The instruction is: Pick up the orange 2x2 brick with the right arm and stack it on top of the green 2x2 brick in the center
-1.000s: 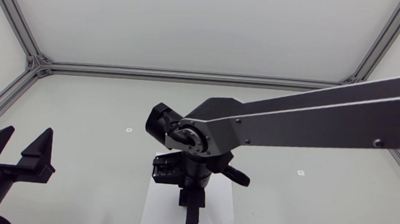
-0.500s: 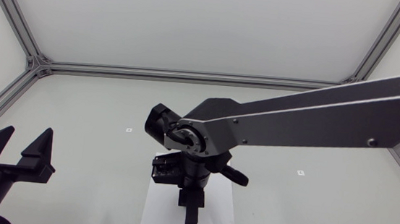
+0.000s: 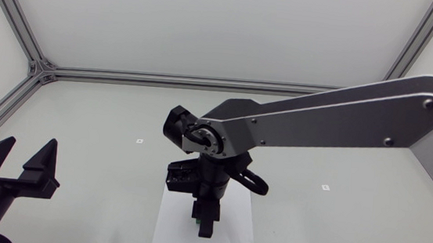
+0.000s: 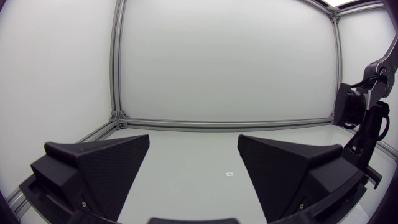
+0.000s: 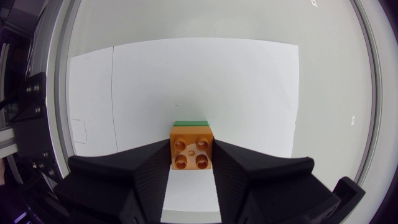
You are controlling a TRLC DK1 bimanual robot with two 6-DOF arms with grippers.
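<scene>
- Black left gripper (image 3: pixel 28 148), one of the two grippers, stands at the left side of the table (image 3: pixel 106 120). Its two wedge fingers are wide apart and nothing is between them, as its own wrist view (image 4: pixel 194 142) also shows.
- Two small square marks are on the grey table: one (image 3: pixel 139 141) left of the centre, the other (image 3: pixel 325 187) to the right.
- One white sheet of paper (image 3: pixel 171 232) lies in the centre.
- One right arm (image 3: pixel 342 125) comes in from the right edge and reaches to the middle. The right gripper (image 5: pixel 192 146) hangs over the sheet and points down.
- Its two fingers clamp one orange 2x2 brick (image 5: pixel 192 152) from two sides; the four studs on top are visible.
- One green 2x2 brick (image 5: pixel 191 123) shows only as a narrow strip at the far edge of the orange one, just under it. I cannot tell if the two are pressed together.
</scene>
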